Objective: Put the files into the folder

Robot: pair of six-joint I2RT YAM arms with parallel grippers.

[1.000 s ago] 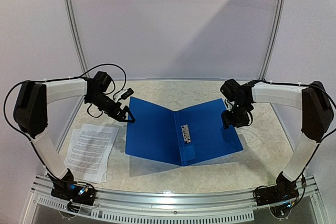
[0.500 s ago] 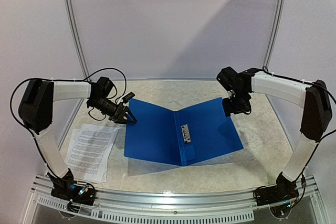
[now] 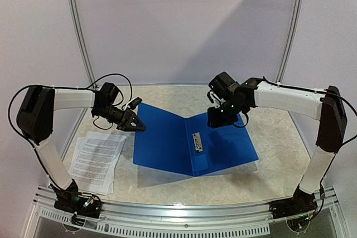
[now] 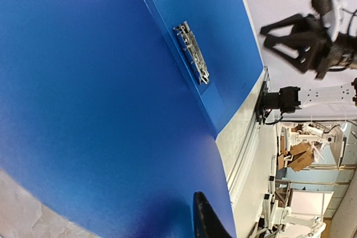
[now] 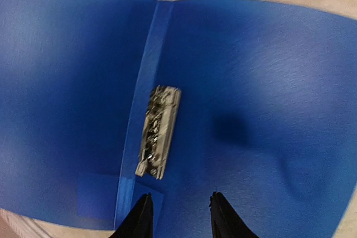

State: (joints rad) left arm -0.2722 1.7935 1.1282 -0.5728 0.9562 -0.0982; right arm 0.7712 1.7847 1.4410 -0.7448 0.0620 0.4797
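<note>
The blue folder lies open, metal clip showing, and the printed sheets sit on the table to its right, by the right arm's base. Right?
No. The top external view shows the files on the table left of the folder, by the left arm's base. The folder is open, its metal clip showing.
</note>
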